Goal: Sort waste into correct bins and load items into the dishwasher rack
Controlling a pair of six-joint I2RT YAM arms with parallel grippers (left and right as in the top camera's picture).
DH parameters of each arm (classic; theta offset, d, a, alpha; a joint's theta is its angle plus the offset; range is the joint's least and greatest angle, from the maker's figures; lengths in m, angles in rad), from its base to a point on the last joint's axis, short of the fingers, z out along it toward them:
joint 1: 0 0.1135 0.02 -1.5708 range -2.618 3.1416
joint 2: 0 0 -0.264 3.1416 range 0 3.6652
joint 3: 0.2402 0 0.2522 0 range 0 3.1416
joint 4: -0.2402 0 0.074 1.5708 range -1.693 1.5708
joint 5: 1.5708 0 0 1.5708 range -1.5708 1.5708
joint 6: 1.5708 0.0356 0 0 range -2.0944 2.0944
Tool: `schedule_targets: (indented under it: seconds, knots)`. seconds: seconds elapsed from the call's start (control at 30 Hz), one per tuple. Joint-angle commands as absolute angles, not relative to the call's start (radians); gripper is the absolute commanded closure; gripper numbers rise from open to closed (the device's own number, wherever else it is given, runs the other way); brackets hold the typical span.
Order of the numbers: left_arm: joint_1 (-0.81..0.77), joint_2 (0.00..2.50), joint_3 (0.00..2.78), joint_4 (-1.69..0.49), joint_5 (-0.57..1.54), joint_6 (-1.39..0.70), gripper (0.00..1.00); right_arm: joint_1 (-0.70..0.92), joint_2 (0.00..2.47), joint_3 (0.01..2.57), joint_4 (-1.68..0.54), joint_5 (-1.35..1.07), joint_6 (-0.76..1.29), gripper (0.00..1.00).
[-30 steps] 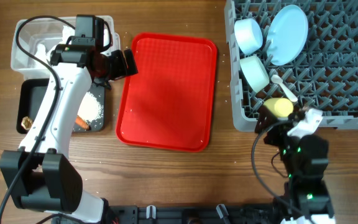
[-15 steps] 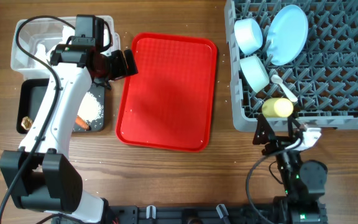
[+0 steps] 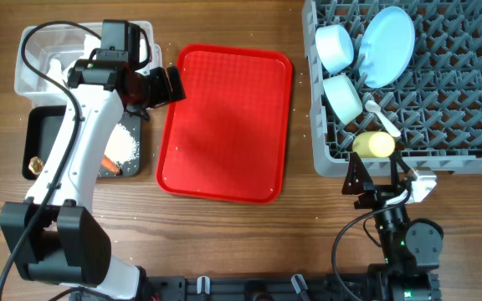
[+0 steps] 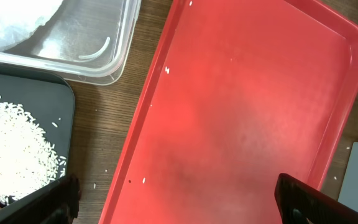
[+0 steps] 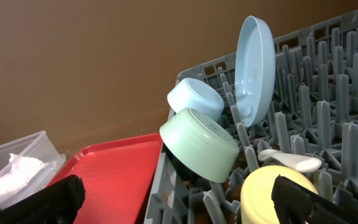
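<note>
The grey dishwasher rack [image 3: 442, 100] holds the pale-blue plate [image 3: 389, 46] on edge, two pale-blue bowls [image 3: 335, 46] [image 3: 342, 96], the white spoon [image 3: 383, 118] and the yellow cup [image 3: 374, 145] at its front edge. My right gripper [image 3: 381, 180] is open and empty just in front of the rack, near the cup [image 5: 272, 193]. My left gripper [image 3: 153, 88] is open and empty over the red tray's left edge. The clear tub [image 3: 36, 58] holds white tissue [image 4: 11, 18]. The black tray [image 3: 44, 134] holds rice [image 3: 124, 144], the carrot [image 3: 110, 166] and a brown lump [image 3: 33, 165]. The red wrapper is out of view.
The flat red tray [image 3: 224, 125] lies between the bins and the rack, with a few stray rice grains [image 4: 168, 70] on it. Loose grains also lie on the wooden table. My left arm lies over part of the black tray and the tub.
My right gripper has stayed just in front of the rack's front edge, with the yellow cup still in the rack. The left arm has not moved.
</note>
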State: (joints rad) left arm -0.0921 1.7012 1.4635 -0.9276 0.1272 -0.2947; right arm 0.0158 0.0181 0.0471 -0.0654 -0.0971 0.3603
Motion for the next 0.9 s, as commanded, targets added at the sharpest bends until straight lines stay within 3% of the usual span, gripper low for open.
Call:
schedule_targets:
  seconds: [0.0, 0.27, 0.33, 0.53, 0.87]
  knots:
    - [-0.093, 1.689, 1.472, -0.926, 0.121, -0.3, 0.0, 0.014, 0.005, 0.037, -0.062, -0.106, 0.343, 0.0]
    - [-0.102, 1.634, 1.465, -0.929, 0.1, -0.27, 0.0, 0.014, 0.005, 0.037, -0.062, -0.106, 0.344, 0.0]
    - [-0.132, 1.547, 1.396, -0.804, 0.099, -0.19, 0.0, 0.014, 0.005, 0.037, -0.062, -0.106, 0.343, 0.0]
    - [-0.142, 1.137, 0.862, -0.288, 0.095, -0.152, 0.0, 0.014, 0.005, 0.037, -0.062, -0.106, 0.343, 0.0]
    - [-0.088, 0.486, 0.228, -0.084, 0.086, -0.173, 0.0, 0.014, 0.005, 0.037, -0.062, -0.106, 0.344, 0.0]
